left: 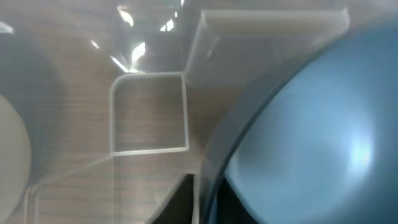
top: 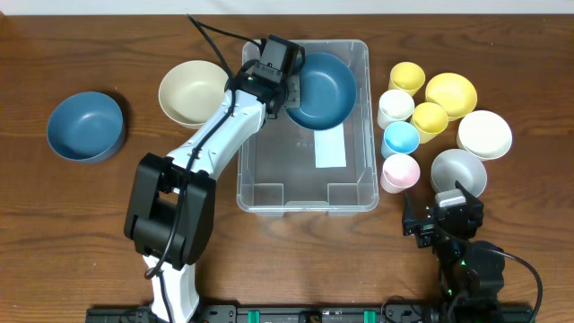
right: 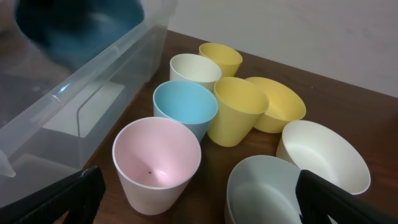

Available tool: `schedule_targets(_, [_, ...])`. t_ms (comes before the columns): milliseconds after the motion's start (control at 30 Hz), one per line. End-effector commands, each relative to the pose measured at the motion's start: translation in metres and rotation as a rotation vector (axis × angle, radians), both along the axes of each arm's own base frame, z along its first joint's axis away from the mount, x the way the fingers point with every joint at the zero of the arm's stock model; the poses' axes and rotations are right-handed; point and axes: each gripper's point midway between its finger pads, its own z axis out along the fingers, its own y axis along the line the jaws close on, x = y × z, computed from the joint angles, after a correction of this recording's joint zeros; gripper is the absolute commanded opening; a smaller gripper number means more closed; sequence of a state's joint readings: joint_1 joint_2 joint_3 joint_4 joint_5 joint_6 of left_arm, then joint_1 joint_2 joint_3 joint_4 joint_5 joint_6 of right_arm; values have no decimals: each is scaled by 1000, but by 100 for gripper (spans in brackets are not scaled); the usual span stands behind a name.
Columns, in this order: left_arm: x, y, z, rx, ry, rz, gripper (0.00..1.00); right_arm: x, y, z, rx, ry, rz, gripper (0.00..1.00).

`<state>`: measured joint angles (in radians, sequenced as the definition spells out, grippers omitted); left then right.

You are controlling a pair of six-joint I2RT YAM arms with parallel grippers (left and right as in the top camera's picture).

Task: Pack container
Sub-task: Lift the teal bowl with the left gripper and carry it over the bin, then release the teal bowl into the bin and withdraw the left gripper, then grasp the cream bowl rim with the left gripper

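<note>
The clear plastic container stands mid-table with a white label on its base. My left gripper is shut on the rim of a dark blue bowl and holds it tilted inside the container's far end. In the left wrist view the blue bowl fills the right side, its rim between my fingers, and the container's wall shows behind. My right gripper is open and empty near the front right, on the near side of a pink cup and a grey bowl.
A second blue bowl sits at far left and a cream bowl beside the container. Right of the container stand a white cup, blue cup, yellow cups, a yellow bowl and a white bowl.
</note>
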<state>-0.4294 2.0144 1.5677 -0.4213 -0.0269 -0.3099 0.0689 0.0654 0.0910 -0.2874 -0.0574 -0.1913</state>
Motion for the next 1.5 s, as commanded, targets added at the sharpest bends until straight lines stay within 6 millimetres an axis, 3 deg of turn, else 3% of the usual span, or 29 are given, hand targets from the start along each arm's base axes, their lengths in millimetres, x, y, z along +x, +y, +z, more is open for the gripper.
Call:
schedule_targets(0, [7, -2, 13, -8, -32, 6, 34, 0, 1, -1, 13, 5, 3, 99])
schedule_targets(167, [4, -2, 42, -30, -79, 4, 34, 0, 1, -1, 13, 5, 3, 99])
schedule_targets(367, [-12, 11, 129, -77, -223, 21, 34, 0, 1, -1, 13, 5, 3, 99])
schedule_targets(533, [-42, 64, 200, 15, -354, 161, 35, 0, 1, -1, 13, 5, 3, 99])
schedule_targets(633, [-67, 106, 225, 89, -377, 259, 45, 0, 1, -1, 13, 5, 3, 99])
schedule_targets(667, [-76, 120, 229, 110, -369, 286, 52, 0, 1, -1, 13, 5, 3, 99])
schedule_targets(767, [-98, 153, 230, 151, -324, 343, 60, 0, 1, -1, 13, 5, 3, 99])
schedule_targets(867, [-116, 190, 218, 183, -234, 438, 66, 0, 1, -1, 13, 5, 3, 99])
schedule_targets(900, [-120, 200, 213, 181, -206, 479, 73, 0, 1, -1, 13, 5, 3, 99])
schedule_targets(967, [-125, 218, 201, 159, -159, 579, 100, 0, 1, -1, 13, 5, 3, 99])
schedule_targets(1033, [-126, 230, 188, 127, -128, 652, 98, 0, 1, -1, 13, 5, 3, 99])
schedule_targets(1133, [-121, 237, 170, 58, -75, 707, 98, 0, 1, -1, 13, 5, 3, 99])
schedule_targets(1300, [-98, 224, 137, -88, 32, 663, 98, 0, 1, -1, 13, 5, 3, 99])
schedule_targets(1467, [-76, 223, 92, -190, 153, 731, 98, 0, 1, -1, 13, 5, 3, 99])
